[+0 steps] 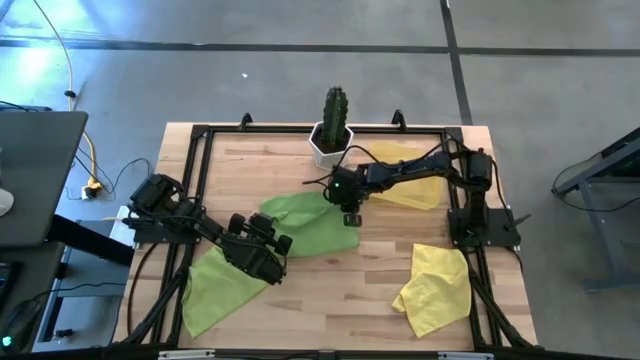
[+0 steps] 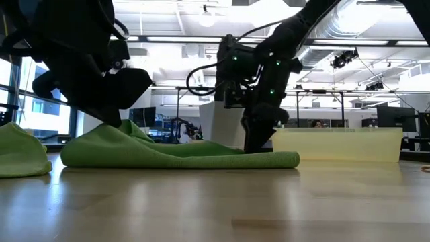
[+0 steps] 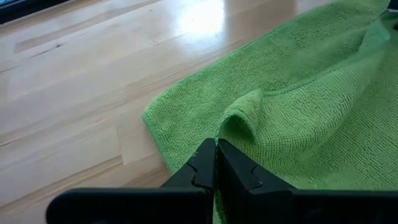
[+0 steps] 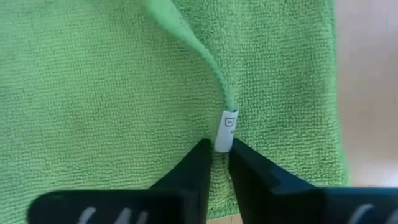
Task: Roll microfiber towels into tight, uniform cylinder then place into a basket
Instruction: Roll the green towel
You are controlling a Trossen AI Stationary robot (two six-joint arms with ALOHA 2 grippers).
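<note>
- Where the wooden table (image 1: 330,285) carries the work, its pale planks sit inside a black metal frame (image 1: 200,150), and the top shows a light sheen in the low view.
- Centre green towel (image 1: 318,222): lies crumpled near the table's middle; one edge stands up as a thin ridge with a small white care label (image 4: 228,129) at its end.
- Right gripper (image 1: 350,215): down at the far right part of that towel. Its two fingers (image 4: 186,177) are pinched on the raised ridge, with the label between the tips.
- Left gripper (image 1: 283,243): at the near left edge of the same towel. Its jaws are pressed together on a small raised fold of green cloth.
- Second green towel (image 1: 215,285): spread at the near left of the table, partly under the left arm.
- Yellow towel (image 1: 435,290): bunched at the near right, well apart from both grippers.
- Basket (image 1: 420,190): pale yellow tray at the far right, largely under the right arm; its long low wall shows in the low view (image 2: 336,144).
- Potted cactus (image 1: 333,125): stands in a white pot at the middle of the far edge.
- Room: grey concrete floor (image 1: 250,70) around the table, a yellow cable (image 1: 85,150) on the left; the low view shows ceiling ducts (image 2: 349,23), strip lights and windows beyond.
</note>
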